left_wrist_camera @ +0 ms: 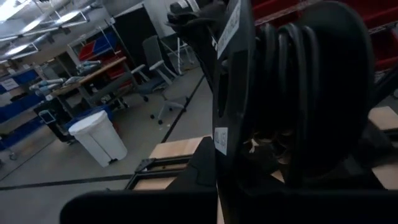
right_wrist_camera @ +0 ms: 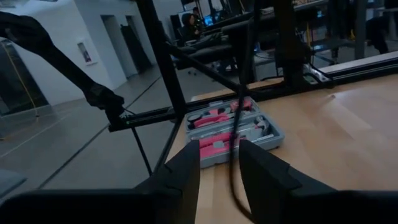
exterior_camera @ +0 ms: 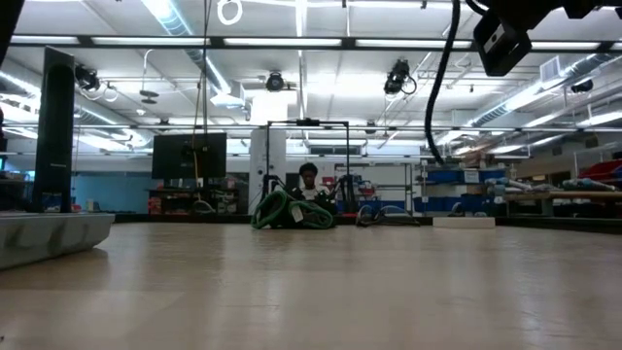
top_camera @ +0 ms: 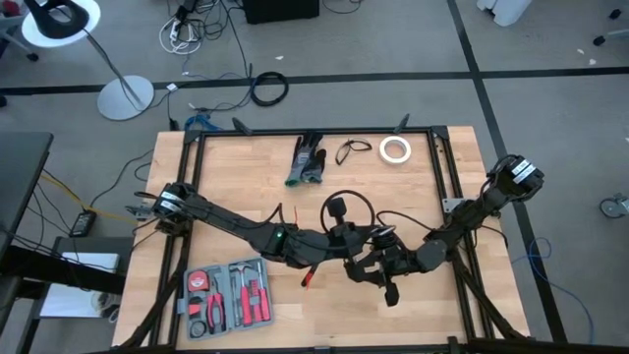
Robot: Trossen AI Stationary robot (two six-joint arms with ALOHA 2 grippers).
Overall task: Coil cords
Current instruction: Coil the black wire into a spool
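Two arms: I have both meeting high over the middle of the table (top_camera: 236,167).
Left gripper (top_camera: 339,239): I keep it squeezed tight on the cord bundle (left_wrist_camera: 311,93), a fat black coil at the table's middle.
Right gripper (right_wrist_camera: 219,163): its fingers stand apart with the loose cord tail (right_wrist_camera: 235,158) hanging between them, not pinched.
My step: I think I am winding the tail onto the bundle.
Tip: I should hold the bundle still, close on the tail, and lay each turn snug.
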